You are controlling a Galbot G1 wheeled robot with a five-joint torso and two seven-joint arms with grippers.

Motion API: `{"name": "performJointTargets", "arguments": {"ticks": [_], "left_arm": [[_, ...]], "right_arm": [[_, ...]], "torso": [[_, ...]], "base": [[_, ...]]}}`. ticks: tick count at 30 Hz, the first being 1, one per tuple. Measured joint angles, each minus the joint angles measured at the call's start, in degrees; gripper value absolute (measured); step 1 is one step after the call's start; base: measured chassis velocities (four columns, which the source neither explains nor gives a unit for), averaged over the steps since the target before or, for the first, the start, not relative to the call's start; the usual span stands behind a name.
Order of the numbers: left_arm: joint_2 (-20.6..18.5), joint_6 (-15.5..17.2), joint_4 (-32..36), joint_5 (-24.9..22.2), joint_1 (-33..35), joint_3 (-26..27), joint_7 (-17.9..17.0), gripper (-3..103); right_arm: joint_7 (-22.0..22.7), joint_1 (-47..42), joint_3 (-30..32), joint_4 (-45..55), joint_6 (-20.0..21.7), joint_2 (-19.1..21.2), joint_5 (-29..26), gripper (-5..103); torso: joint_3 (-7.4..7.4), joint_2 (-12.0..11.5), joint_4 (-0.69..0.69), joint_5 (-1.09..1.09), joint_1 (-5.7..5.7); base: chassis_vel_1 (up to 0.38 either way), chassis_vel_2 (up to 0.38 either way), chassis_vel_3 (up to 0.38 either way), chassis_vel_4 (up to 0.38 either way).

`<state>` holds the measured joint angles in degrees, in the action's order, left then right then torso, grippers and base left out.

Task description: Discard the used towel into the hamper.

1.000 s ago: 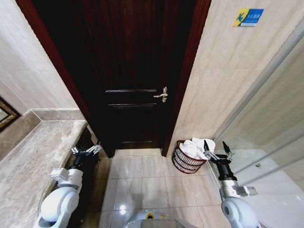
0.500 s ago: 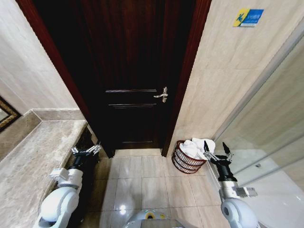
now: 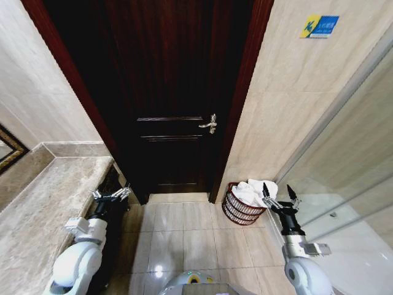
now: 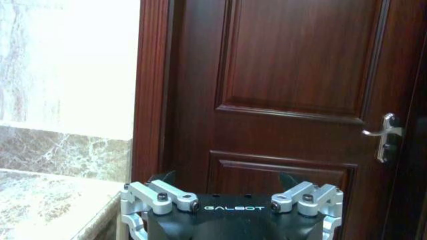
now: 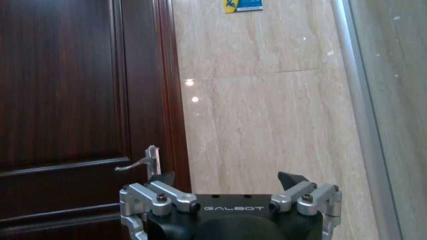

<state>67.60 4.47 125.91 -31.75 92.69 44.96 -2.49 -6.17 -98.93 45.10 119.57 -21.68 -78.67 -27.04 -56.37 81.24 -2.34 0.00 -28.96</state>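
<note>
The white towel [image 3: 253, 190] sits heaped in the round reddish-brown wire hamper [image 3: 241, 208] — soft, light, graspable by any fold. My right gripper [image 3: 277, 197], jaws spread, hovers beside that hamper; left gripper [image 3: 111, 196] — jaws spread — well apart.

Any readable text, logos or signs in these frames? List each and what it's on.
"GALBOT": white lettering on the black body of the left gripper, in the left wrist view.
"GALBOT": same lettering on the right gripper, in the right wrist view.
Blue and yellow wall sign on the tiled wall right of the door: it carries characters, too small to read.
No text shows on the hamper or the towel.
</note>
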Motion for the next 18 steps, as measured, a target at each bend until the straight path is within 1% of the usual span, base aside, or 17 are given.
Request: {"name": "performJointTargets", "arguments": {"ticks": [7, 13, 18], "left_arm": [[0.00, 0.00, 0.00, 0.00, 0.00, 0.00, 0.00, 100], [0.00, 0.00, 0.00, 0.00, 0.00, 0.00, 0.00, 100], [0.00, 0.00, 0.00, 0.00, 0.00, 0.00, 0.00, 100]], "right_arm": [[-1.07, -0.89, -1.00, -1.98, -0.87, -1.65, -0.09, 100], [-2.27, -3.23, 0.18, -1.26, -1.03, -1.90, -0.61, 100], [-2.44, -3.74, 0.75, 0.03, -0.96, -2.40, -0.22, 100]], "torso": [[-0.58, 1.07, 0.00, 0.00, -0.51], [-0.70, 1.28, 0.00, 0.00, -0.58], [-0.70, 1.27, 0.00, 0.00, -0.59]], "base": [[0.000, 0.000, 0.000, 0.000], [0.000, 0.000, 0.000, 0.000], [0.000, 0.000, 0.000, 0.000]]}}
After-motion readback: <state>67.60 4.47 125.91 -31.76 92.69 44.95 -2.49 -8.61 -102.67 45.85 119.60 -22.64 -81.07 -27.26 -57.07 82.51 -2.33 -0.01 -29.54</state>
